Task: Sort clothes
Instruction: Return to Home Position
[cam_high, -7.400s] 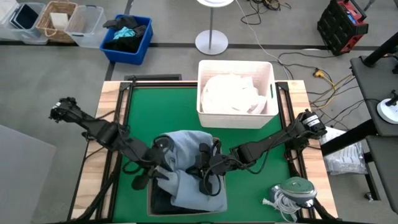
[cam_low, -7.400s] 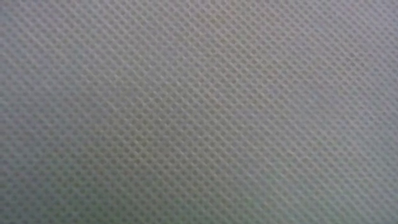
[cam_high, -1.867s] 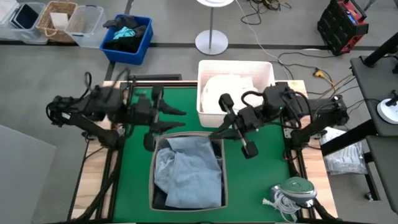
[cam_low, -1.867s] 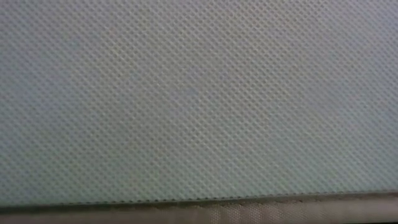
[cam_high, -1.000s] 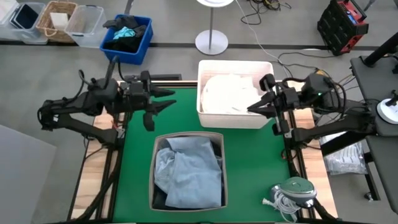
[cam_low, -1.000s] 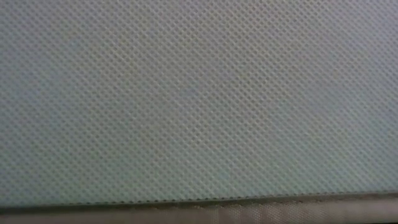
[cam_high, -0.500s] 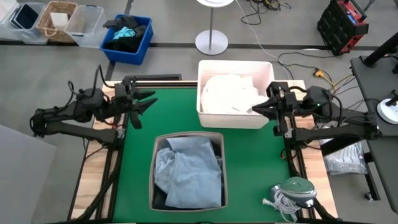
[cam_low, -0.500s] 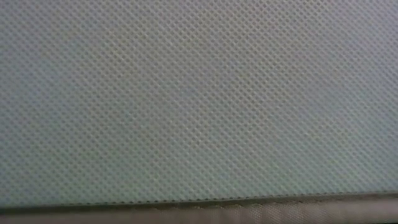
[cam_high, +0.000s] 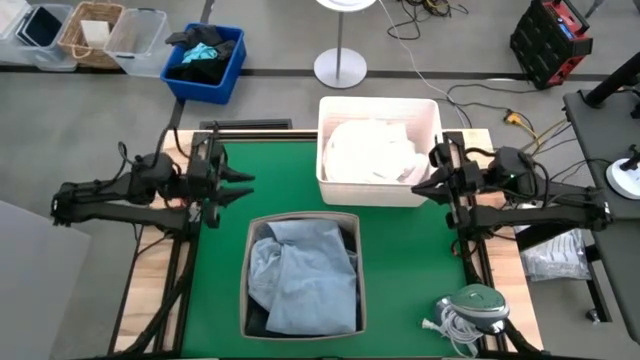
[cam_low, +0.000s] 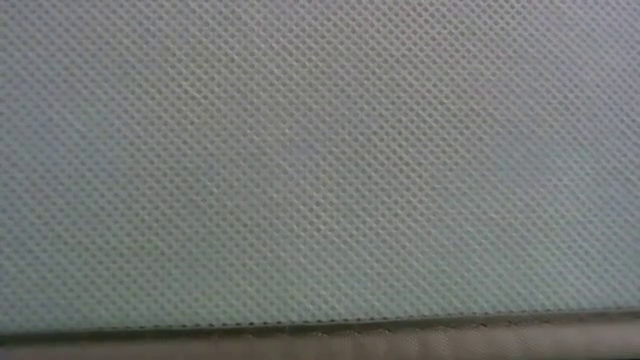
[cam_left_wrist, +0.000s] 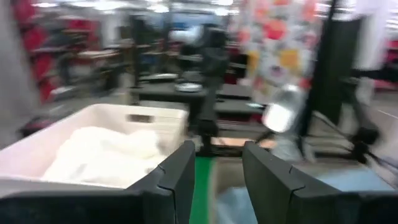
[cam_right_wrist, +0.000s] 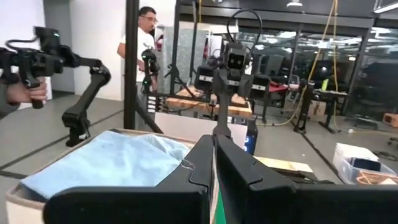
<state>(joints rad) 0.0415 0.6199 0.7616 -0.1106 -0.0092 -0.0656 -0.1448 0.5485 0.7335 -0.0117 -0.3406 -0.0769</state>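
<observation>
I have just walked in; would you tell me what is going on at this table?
Neither arm is holding anything. The left gripper sits at the left edge of the green mat, fingers open; the right gripper sits at the right edge beside the white plastic bin, fingers shut on nothing. A light blue garment lies on top in the grey fabric bin, and white clothes fill the white bin. The sorting looks finished.

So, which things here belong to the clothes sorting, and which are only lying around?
Job:
light blue garment in gray organizer
white clothes in white organizer
left pincer, open
right pincer, shut

Lying about:
blue bin
wicker basket
lamp base
red-black case
</observation>
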